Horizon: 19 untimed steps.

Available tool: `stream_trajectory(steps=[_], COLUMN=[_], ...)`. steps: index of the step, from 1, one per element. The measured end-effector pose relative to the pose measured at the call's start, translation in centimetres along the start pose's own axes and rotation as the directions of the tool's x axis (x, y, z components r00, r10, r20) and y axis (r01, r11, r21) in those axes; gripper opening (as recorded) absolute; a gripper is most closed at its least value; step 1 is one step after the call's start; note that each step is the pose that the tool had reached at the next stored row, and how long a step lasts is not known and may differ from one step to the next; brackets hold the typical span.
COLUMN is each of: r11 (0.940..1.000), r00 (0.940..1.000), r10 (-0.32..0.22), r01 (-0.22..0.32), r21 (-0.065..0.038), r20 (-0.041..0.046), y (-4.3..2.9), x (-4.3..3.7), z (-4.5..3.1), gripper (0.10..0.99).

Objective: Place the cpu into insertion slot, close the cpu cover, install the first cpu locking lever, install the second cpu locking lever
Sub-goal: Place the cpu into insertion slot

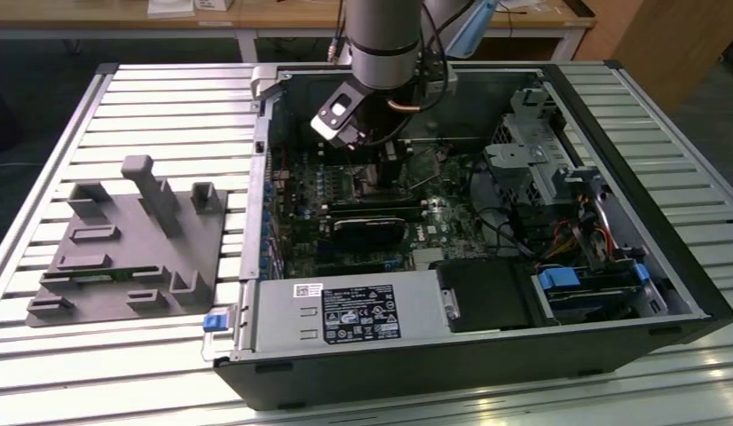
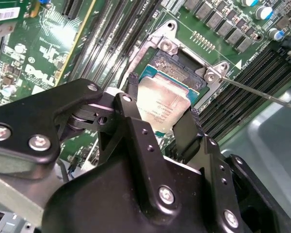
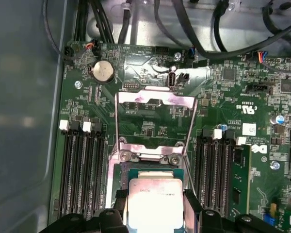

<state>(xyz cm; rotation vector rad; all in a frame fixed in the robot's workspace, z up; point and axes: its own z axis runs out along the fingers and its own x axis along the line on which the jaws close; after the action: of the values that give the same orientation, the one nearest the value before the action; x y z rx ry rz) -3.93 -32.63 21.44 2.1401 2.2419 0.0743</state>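
The cpu, a square chip with a silver top, sits between my gripper's black fingertips, directly over the insertion slot. The gripper is shut on its two opposite edges. Whether the chip rests in the socket or hovers just above it, I cannot tell. The cpu cover is swung open and lies back on the green board beyond the socket. A thin metal lever sticks out free beside the socket. In the exterior view the gripper reaches down into the open computer case.
Long black memory slots flank the socket on both sides. A black card, the power supply, a drive cage and cable bundles crowd the case. A grey fixture stands on the slatted table at the exterior view's left.
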Motion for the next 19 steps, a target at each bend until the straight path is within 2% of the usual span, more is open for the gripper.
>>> stream_trajectory(steps=[8,19], r11=[1.0,0.9992], r00=[1.0,0.9992], r10=[0.001,0.039], r01=[-0.001,-0.039], r21=[0.0,0.0], r20=[0.0,0.0024], y=[-0.25,-0.49], x=[0.24,0.28], z=[0.9,1.45], gripper=[0.541,0.541])
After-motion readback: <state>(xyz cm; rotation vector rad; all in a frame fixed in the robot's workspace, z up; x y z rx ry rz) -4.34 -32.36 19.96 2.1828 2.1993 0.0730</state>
